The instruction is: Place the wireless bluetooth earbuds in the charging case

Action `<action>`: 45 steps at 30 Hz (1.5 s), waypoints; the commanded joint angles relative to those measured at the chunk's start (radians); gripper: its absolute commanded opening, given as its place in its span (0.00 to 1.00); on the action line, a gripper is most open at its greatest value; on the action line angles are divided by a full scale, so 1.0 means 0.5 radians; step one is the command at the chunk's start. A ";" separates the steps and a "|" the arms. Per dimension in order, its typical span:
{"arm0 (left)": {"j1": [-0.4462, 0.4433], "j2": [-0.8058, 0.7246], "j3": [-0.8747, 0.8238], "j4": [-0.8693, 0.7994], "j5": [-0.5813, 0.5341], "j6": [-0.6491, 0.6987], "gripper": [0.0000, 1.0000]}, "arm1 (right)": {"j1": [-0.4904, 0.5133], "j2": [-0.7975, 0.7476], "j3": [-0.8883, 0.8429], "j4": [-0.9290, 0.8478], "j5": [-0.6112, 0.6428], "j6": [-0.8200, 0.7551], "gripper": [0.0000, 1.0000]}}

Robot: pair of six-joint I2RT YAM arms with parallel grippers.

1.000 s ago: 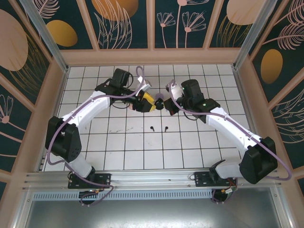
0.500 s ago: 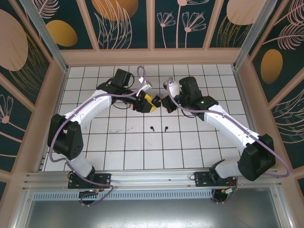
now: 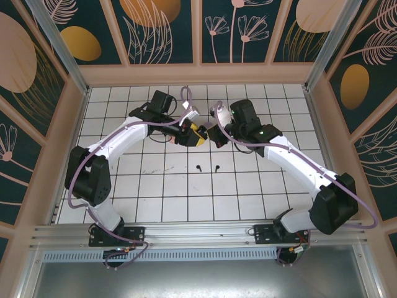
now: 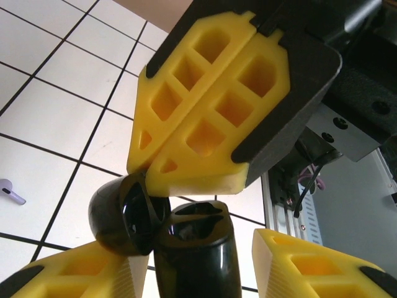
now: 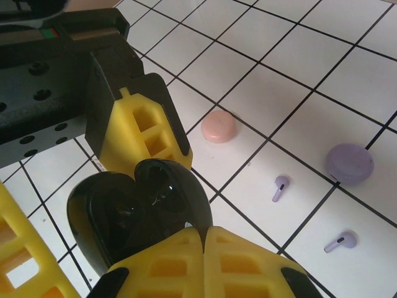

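The black charging case (image 4: 193, 264) hangs above the table with its lid (image 4: 118, 214) swung open. It stands between the yellow fingers of my left gripper (image 4: 192, 248), against one finger, with a narrow gap to the other. My right gripper (image 5: 205, 233) is shut, its joined tips pressed on the rim of the open case (image 5: 133, 211). In the top view the left gripper (image 3: 197, 134) and right gripper (image 3: 214, 133) meet at mid-table. Two lilac earbuds (image 5: 280, 187) (image 5: 341, 241) lie on the tiles. Two black earbuds (image 3: 198, 167) (image 3: 218, 167) lie nearer the arm bases.
A pink disc (image 5: 218, 126) and a lilac disc (image 5: 350, 163) rest on the white tiled floor (image 3: 161, 192) near the lilac buds. Wooden walls ring the table, and a metal rail (image 3: 198, 233) runs along the near edge.
My right gripper has moved left and a little back, up against the left gripper and the case. The left jaws have narrowed around the case.
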 commanded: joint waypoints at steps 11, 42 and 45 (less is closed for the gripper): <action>-0.003 0.007 0.056 0.131 0.018 -0.020 0.50 | 0.015 0.015 0.031 -0.036 0.035 -0.041 0.00; 0.039 -0.015 0.097 0.208 0.050 -0.072 0.38 | 0.012 -0.036 -0.034 -0.064 0.038 -0.072 0.00; 0.038 -0.006 0.093 0.222 0.072 -0.082 0.25 | 0.013 -0.030 -0.025 -0.064 0.038 -0.072 0.00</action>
